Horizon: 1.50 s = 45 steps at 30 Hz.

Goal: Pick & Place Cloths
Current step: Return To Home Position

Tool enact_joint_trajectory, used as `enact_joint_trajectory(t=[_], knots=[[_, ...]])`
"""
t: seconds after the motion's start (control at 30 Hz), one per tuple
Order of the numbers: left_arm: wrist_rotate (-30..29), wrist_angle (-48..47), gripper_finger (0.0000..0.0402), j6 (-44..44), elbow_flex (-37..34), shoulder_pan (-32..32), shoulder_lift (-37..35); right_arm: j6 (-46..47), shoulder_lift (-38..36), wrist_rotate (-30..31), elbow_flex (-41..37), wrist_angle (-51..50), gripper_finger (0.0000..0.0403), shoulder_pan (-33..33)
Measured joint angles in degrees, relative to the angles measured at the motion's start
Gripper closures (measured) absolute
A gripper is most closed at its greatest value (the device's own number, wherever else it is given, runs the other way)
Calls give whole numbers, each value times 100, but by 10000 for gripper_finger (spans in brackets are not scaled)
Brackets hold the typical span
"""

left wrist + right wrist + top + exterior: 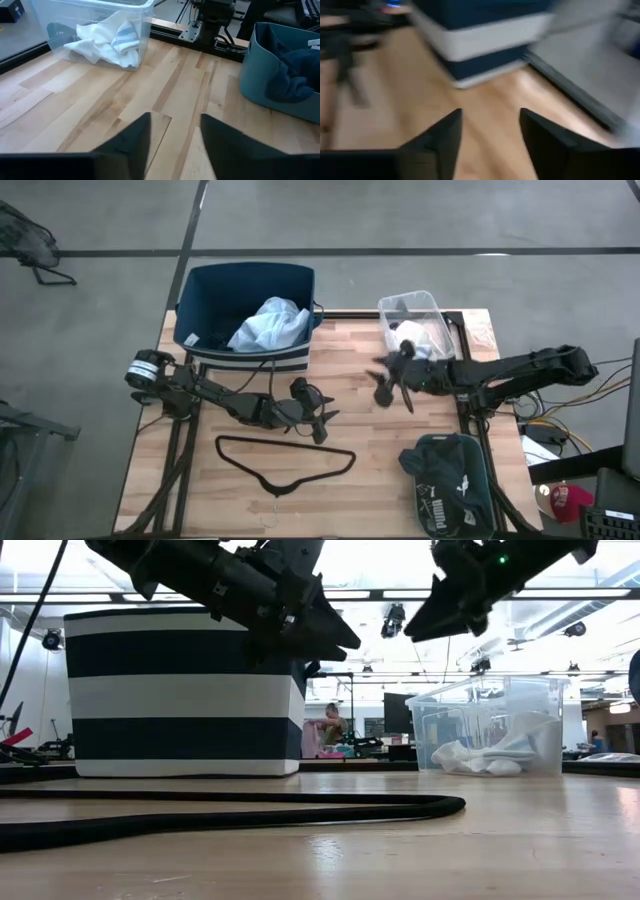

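**Both grippers empty over the table**

A pale-blue shirt (pixel 272 325) lies in the striped bin (pixel 200 295). Near it the left gripper (pixel 325 427) hangs with fingers spread, holding nothing. The right gripper (pixel 386 380), likewise spread and empty, hovers by the clear bin (pixel 408 296) holding white cloths (pixel 415 335). A dark teal garment (pixel 450 480) lies at the table's right.

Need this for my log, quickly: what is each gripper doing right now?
Left gripper: jaws open, holding nothing.
Right gripper: jaws open, holding nothing.
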Motion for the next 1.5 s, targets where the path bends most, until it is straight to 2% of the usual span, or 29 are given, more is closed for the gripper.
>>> enact_joint_trajectory(t=[0.1,0.2,0.27,0.37,0.47,0.57,0.7,0.9,1.17,1.37,1.5], knots=[[23,0,286,41,0,0,0,-266,255,-374,-175,698,287,222],[321,5,364,249,0,0,-30,-374,457,-582,-342,1194,369,331],[459,38,390,334,0,0,-74,-309,593,-712,-441,1535,383,365],[507,49,389,545,-4,4,-174,-299,760,-1032,-529,1995,393,435],[512,47,393,772,-165,9,-361,-418,821,-1052,-608,2344,394,579],[516,101,397,772,-468,9,-665,-576,721,-1054,-720,2550,394,733],[605,785,392,956,-1120,9,-1149,-577,328,-1049,-933,2559,394,911],[1479,2219,398,1367,-2300,0,-1926,-557,-544,-1040,-1477,2697,394,1113],[1335,2693,381,1553,-3519,9,-3303,-695,-2027,-1027,-2246,2664,394,1131],[1220,2737,379,1487,-3888,9,-3900,-919,-3092,-1025,-2762,2532,394,1131],[1434,2758,379,1589,-4084,10,-4247,-1321,-3748,-1010,-3009,2255,394,1131]])
